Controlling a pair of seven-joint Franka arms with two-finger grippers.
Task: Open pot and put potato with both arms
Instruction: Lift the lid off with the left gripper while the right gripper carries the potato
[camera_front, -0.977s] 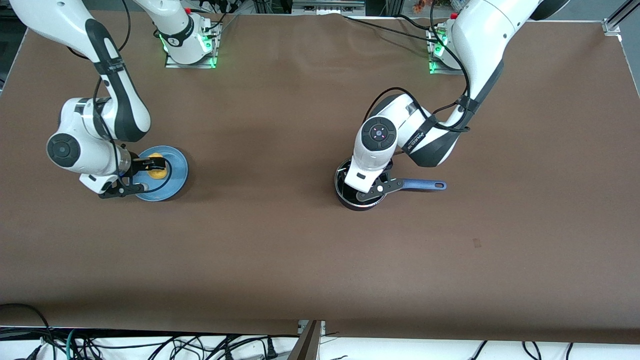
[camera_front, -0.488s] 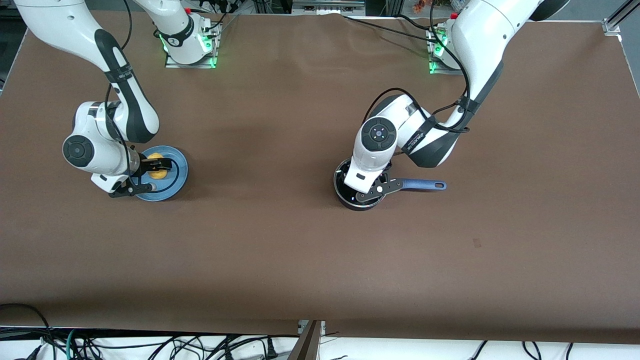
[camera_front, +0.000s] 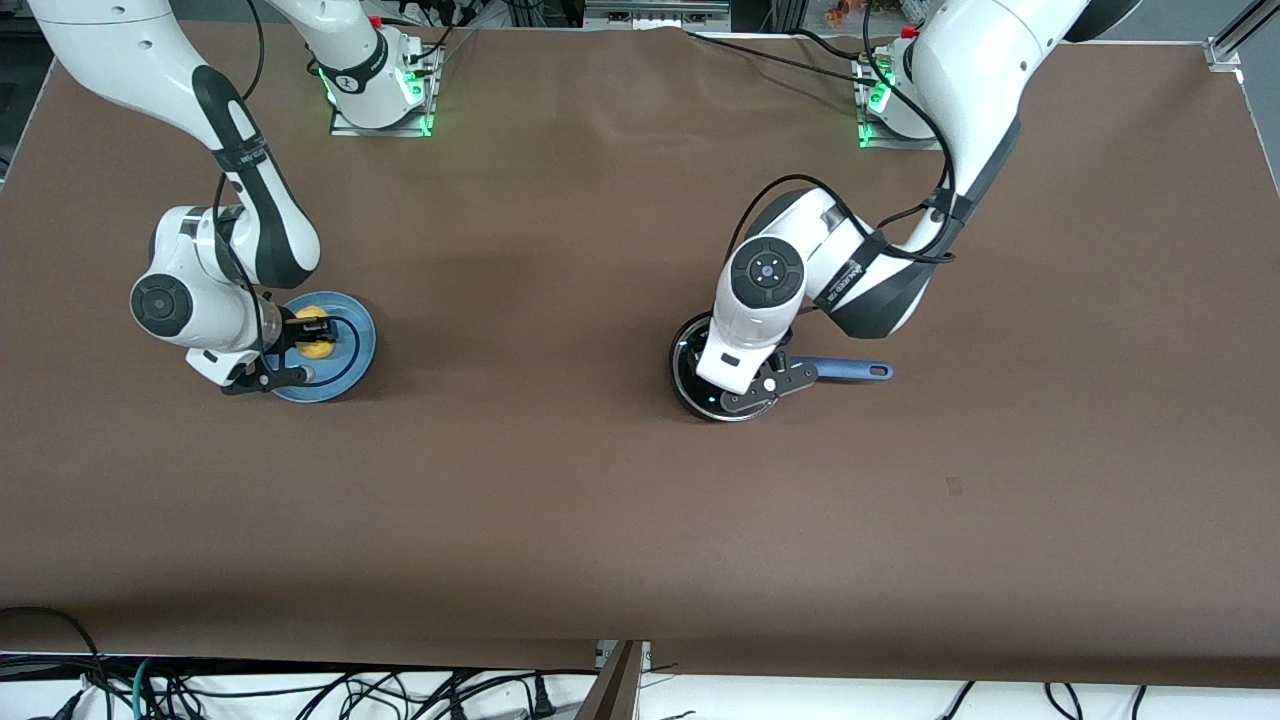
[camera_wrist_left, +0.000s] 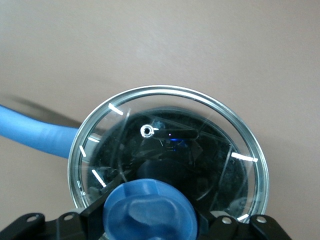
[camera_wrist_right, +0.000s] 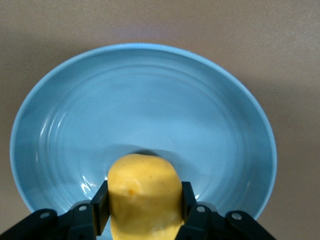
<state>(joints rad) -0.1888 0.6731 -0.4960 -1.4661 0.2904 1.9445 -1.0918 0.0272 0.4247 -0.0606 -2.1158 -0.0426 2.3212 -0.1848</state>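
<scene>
A: What sits in what?

B: The potato (camera_wrist_right: 145, 197) lies in the light-blue plate (camera_front: 352, 350) toward the right arm's end of the table. The right gripper (camera_wrist_right: 145, 210) is down on the plate with a finger (camera_wrist_right: 100, 205) pressed against each flank of the potato, clamped on it. The glass lid (camera_wrist_left: 200, 107) covers the pot (camera_front: 690, 380), and I can't make out anything inside through the glass.

A: And the left gripper?

B: The left gripper (camera_wrist_left: 147, 215) is over the pot, its jaws closed narrow around the lid's blue knob (camera_wrist_left: 147, 207). Whether the lid's rim sits on the pot or just above it, I cannot tell.

A: Which way does the pot point?

B: Its long blue handle (camera_front: 850, 370) runs level along the table, aimed toward the left arm's end, so the long axis lies parallel to the table's front edge.

A: Room to move?

B: Pot and plate are well apart, with bare brown table (camera_front: 520, 480) between them and in the wide strip nearer the front camera. Both stand away from the table's edges.
</scene>
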